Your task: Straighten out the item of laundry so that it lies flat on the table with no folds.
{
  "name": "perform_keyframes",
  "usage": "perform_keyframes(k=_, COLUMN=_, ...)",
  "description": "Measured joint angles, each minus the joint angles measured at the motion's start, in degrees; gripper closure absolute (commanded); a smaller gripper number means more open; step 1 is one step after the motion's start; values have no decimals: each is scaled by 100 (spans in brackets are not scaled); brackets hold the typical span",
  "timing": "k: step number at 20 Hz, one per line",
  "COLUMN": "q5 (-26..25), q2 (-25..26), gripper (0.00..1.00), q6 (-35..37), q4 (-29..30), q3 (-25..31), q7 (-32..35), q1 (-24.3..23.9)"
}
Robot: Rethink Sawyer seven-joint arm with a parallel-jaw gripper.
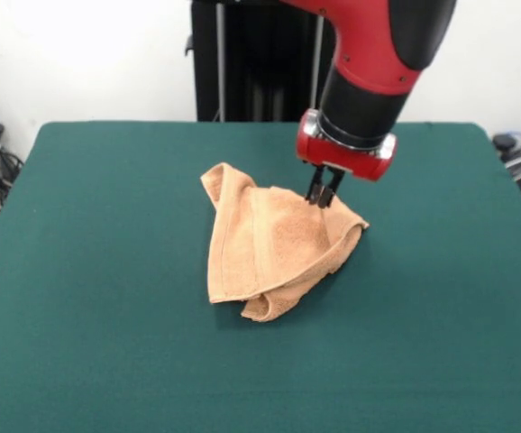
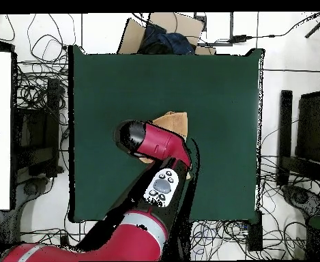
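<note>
The table [image 1: 89,298], covered in dark green cloth, fills most of the front view, and its surface around the towel is bare green. The red and black arm [image 1: 378,63] comes down over the table's far half, a little toward the right edge in the front view; in the overhead view it crosses the table from the bottom edge and hides most of the towel, leaving only one peach corner showing beyond it.

The towel [image 1: 269,248] lies near the middle of the table, well away from every edge. It is not flat: it sits bunched and folded over on itself, with a raised fold at its far left corner, a woven band running down its left side, and a doubled flap curling under at the near edge.

The claw [image 1: 324,193] hangs from the arm's red wrist ring at the towel's far right part. Its two dark fingers are drawn close together, their tips at the cloth and apparently pinching a bit of it.
</note>
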Motion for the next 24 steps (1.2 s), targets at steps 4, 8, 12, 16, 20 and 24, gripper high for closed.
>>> perform_keyframes(k=4, q5=0, q2=-39, gripper=100, q6=-13, q4=7, q3=0, q7=0, q1=44)
perform_keyframes(k=8, q5=0, q2=-46, gripper=100, q6=-135, q4=12, q3=-14, q7=0, q1=93)
perform_keyframes(k=12, q5=-1, q2=-46, gripper=100, q6=-263, q4=22, q3=-17, q7=0, q1=146)
perform_keyframes(k=16, q5=-1, q2=-46, gripper=100, q6=-301, q4=33, q3=-17, q7=0, q1=162)
perform_keyframes(k=20, q5=0, q2=-41, gripper=100, q6=-301, q4=58, q3=-17, q7=0, q1=165)
perform_keyframes(k=24, q5=0, q2=-35, gripper=100, q6=-301, q4=148, q3=-18, q7=0, q1=165)
